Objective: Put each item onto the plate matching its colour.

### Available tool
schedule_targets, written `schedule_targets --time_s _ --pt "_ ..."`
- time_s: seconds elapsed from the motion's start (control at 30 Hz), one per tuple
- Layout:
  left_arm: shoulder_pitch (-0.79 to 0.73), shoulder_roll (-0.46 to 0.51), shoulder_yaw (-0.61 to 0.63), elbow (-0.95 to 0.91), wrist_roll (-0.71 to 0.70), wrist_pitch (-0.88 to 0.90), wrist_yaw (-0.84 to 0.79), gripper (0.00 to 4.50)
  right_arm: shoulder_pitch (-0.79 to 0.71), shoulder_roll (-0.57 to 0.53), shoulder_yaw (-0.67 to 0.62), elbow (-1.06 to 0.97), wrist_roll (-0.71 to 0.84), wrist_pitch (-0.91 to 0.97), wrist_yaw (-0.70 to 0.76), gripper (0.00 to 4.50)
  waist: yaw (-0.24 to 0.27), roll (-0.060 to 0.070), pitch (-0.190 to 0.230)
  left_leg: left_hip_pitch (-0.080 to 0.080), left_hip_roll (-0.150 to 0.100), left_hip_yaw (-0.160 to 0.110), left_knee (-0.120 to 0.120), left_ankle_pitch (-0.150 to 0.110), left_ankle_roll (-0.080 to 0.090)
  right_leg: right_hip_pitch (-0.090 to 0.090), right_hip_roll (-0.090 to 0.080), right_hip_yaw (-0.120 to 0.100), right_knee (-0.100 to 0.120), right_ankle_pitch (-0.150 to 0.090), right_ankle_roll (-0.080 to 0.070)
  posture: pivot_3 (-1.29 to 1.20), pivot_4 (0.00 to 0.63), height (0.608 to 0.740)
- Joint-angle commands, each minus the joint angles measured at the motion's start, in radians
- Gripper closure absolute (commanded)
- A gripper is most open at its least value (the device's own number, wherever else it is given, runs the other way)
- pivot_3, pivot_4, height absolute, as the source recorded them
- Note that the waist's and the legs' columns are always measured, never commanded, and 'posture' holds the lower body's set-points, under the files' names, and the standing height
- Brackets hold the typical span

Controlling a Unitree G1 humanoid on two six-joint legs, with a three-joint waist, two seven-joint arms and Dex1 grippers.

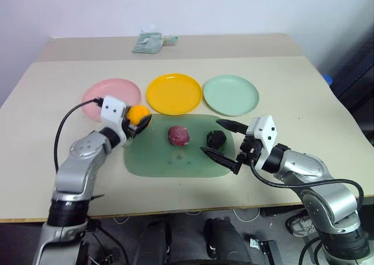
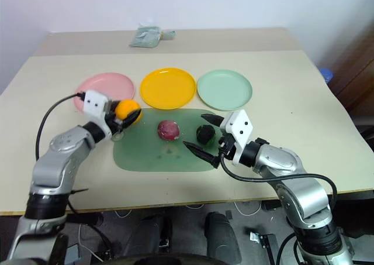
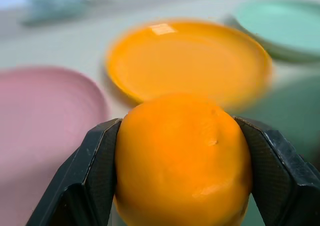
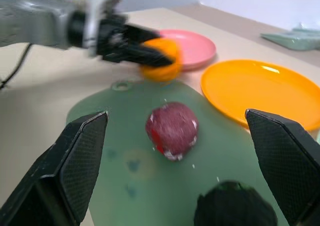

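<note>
Left gripper (image 1: 139,120), at centre-left of the head view, is clamped on the orange ball (image 1: 138,114), held above the table at the green mat's (image 1: 169,159) upper-left corner. The yellow plate (image 1: 174,93) lies just up and right of it, nearer this arm. Right gripper (image 1: 225,142) stands spread wide and empty, lower right, with the dark green-black ball (image 1: 215,138) between its fingers and the dark red ball (image 1: 179,136) on the mat to the left.

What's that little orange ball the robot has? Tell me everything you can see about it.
The small orange ball is roundish, slightly lumpy and smooth, with a faint sheen and a tiny dimple. The left gripper pinches it between two black fingers, one on each side. It is held near the corner of the translucent green mat, in front of the pink plate and yellow plate.
</note>
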Motion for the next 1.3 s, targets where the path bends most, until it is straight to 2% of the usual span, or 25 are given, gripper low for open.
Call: schedule_targets --time_s 0.03,0.17,0.37,0.57,0.6,0.63,0.67,0.7,0.8,0.93,1.0,1.1,1.2,1.3 --pt "-0.125 -0.087 -0.056 0.076 0.039 -0.011 0.060 1.59 -0.034 0.025 0.015 -0.004 -0.003 -0.011 -0.006 0.00 0.008 0.000 0.000 0.000 0.000 0.000 0.000 0.000 0.000 0.000 0.000 0.000 0.000 0.001 0.001 0.00 0.150 0.740" --pt "-0.301 -0.153 -0.098 0.328 0.128 -0.056 0.123 1.59 -0.051 0.041 0.025 -0.002 -0.009 -0.011 -0.015 0.00 0.007 -0.001 0.000 -0.001 -0.003 0.000 0.000 0.000 0.000 0.000 0.000 -0.001 0.000 0.001 0.002 0.00 0.150 0.740" --pt "-0.465 -0.185 -0.128 0.628 0.194 -0.165 0.115 1.59 -0.040 0.048 0.026 -0.020 -0.021 -0.011 -0.041 0.00 0.001 -0.001 0.000 -0.001 -0.002 0.000 0.000 0.000 0.000 0.000 0.001 -0.001 0.000 0.001 0.002 0.00 0.150 0.740" --pt "-0.500 -0.200 -0.113 0.715 0.197 -0.196 0.082 1.59 -0.014 0.048 0.015 -0.048 -0.027 -0.006 -0.074 0.00 0.005 -0.001 0.000 -0.002 -0.002 0.000 0.000 0.000 0.000 0.000 0.001 -0.001 -0.001 0.001 0.002 0.00 0.150 0.740" --pt "-0.497 -0.202 -0.106 0.715 0.192 -0.193 0.080 0.79 -0.012 0.048 0.016 -0.051 -0.027 -0.006 -0.077 0.00 0.005 -0.001 0.000 -0.002 -0.002 0.000 0.000 0.000 0.000 0.000 0.001 -0.001 -0.001 0.001 0.002 0.00 0.150 0.740" --pt "-0.494 -0.204 -0.099 0.712 0.187 -0.192 0.076 0.52 -0.010 0.048 0.017 -0.053 -0.027 -0.006 -0.080 0.00 0.005 -0.001 0.000 -0.002 -0.002 0.000 0.000 0.000 0.000 0.000 0.001 -0.001 -0.001 0.001 0.002 0.00 0.150 0.740" --pt "-0.489 -0.204 -0.096 0.704 0.187 -0.194 0.073 0.18 -0.008 0.048 0.018 -0.054 -0.027 -0.006 -0.082 0.00 0.005 -0.001 0.000 -0.002 -0.002 0.000 0.000 0.000 0.000 0.000 0.001 -0.001 -0.001 0.001 0.002 0.00 0.150 0.740" --pt "-0.483 -0.203 -0.094 0.693 0.188 -0.200 0.072 0.07 -0.007 0.048 0.020 -0.055 -0.027 -0.006 -0.084 0.00 0.005 -0.001 0.000 -0.002 -0.002 0.000 0.000 0.000 0.000 0.000 0.001 -0.001 0.000 0.001 0.002 0.00 0.150 0.740" --pt "-0.468 -0.198 -0.078 0.651 0.187 -0.207 0.086 0.07 -0.002 0.048 0.025 -0.059 -0.026 -0.006 -0.086 0.00 0.005 -0.001 0.000 -0.002 -0.002 0.000 0.000 0.000 0.000 0.000 0.001 -0.001 0.000 0.001 0.002 0.00 0.150 0.740" --pt "-0.400 -0.176 -0.005 0.477 0.146 -0.198 0.110 0.07 -0.002 0.043 0.024 -0.059 -0.017 -0.006 -0.078 0.00 0.001 -0.001 0.000 -0.002 -0.001 0.000 0.000 0.000 0.000 0.000 0.001 -0.001 0.000 0.001 0.002 0.00 0.150 0.740" --pt "-0.280 -0.129 -0.007 0.283 0.086 -0.160 0.004 0.07 -0.002 0.029 0.020 -0.043 -0.024 -0.015 -0.060 0.00 0.003 -0.001 0.000 -0.001 -0.001 0.000 0.000 0.001 -0.001 0.000 0.001 -0.001 0.000 0.001 0.002 0.00 0.150 0.740" --pt "-0.102 -0.034 -0.021 0.029 -0.027 -0.102 -0.177 0.07 -0.002 0.007 -0.001 -0.019 -0.027 -0.027 -0.033 0.00 -0.018 0.000 0.000 0.000 0.001 0.000 -0.001 0.000 0.000 -0.001 0.000 0.000 0.001 0.001 0.002 0.00 0.150 0.740" --pt "0.030 0.079 -0.028 -0.124 -0.103 -0.081 -0.332 0.07 0.005 -0.030 -0.044 -0.020 0.031 0.015 0.009 0.00 -0.016 -0.001 0.000 -0.001 0.002 0.000 -0.001 0.000 -0.001 -0.002 0.000 0.000 0.002 0.001 0.002 0.00 0.150 0.740" --pt "0.090 0.176 -0.047 -0.194 -0.138 -0.039 -0.427 0.07 0.033 -0.077 -0.063 -0.025 0.045 0.021 0.056 0.00 -0.010 -0.001 0.000 0.000 0.002 -0.001 0.000 0.001 -0.001 0.000 -0.001 0.000 0.002 -0.001 -0.001 0.00 0.150 0.740"
